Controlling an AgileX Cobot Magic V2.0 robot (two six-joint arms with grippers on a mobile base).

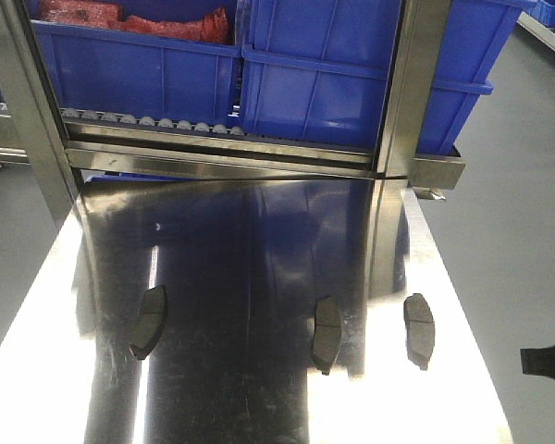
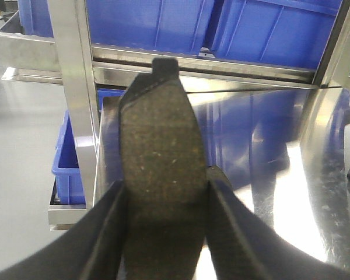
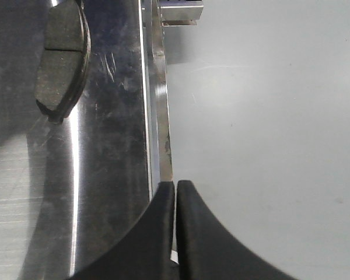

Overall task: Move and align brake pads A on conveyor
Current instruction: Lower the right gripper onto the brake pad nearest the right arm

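Left gripper [image 2: 166,182] jaws are pinching one brake pad [image 2: 157,134] by its near end above the left edge of the counter [image 2: 268,175], right gripper [image 3: 175,188] jaws are touching, empty; overhanging pad risks pivoting loose.

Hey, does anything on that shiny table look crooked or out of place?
Nothing damaged or spilled. The spacing on the steel table is uneven: a wide gap separates the left pad from the middle pad, while the right pad lies close beside it. The left gripper holds a fourth pad.
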